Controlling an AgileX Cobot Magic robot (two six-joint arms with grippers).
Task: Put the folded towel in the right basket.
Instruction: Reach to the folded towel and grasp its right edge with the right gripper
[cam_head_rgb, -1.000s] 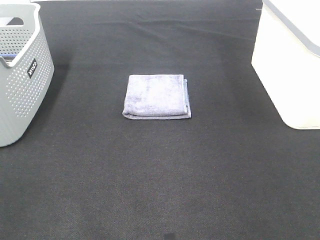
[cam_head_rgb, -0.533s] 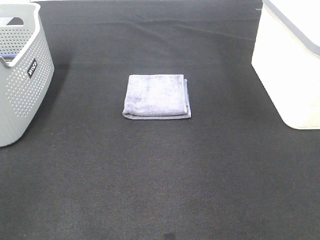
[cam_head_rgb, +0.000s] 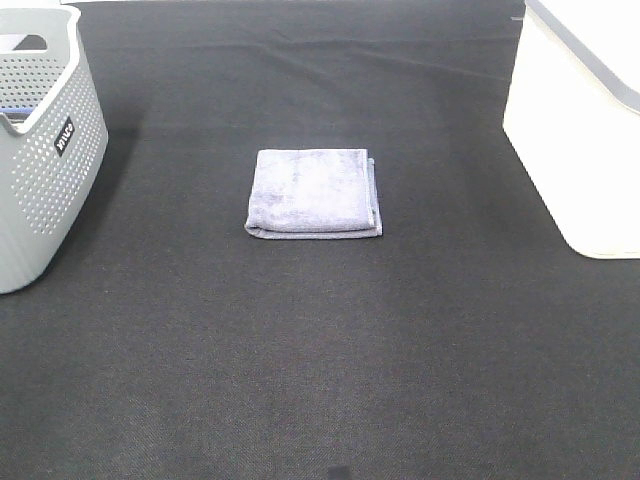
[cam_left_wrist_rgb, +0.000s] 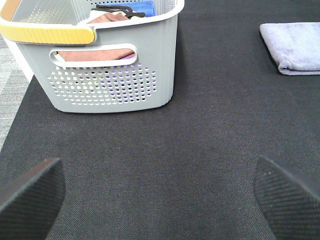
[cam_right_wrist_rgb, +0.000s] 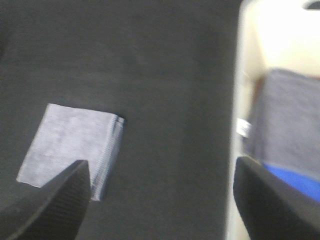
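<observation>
A folded lavender-grey towel (cam_head_rgb: 314, 193) lies flat on the black table in the middle of the high view. It also shows in the left wrist view (cam_left_wrist_rgb: 294, 48) and the right wrist view (cam_right_wrist_rgb: 72, 145). The right basket (cam_head_rgb: 580, 120) is white and stands at the right edge; the right wrist view shows its rim (cam_right_wrist_rgb: 235, 125) with grey and blue cloth inside. Neither arm appears in the high view. My left gripper (cam_left_wrist_rgb: 160, 195) is open and empty over bare table. My right gripper (cam_right_wrist_rgb: 162, 200) is open and empty, above the table between the towel and the white basket.
A grey perforated basket (cam_head_rgb: 40, 150) stands at the left edge; the left wrist view (cam_left_wrist_rgb: 100, 60) shows folded cloths inside it. The table surface (cam_head_rgb: 320, 350) is a black mat.
</observation>
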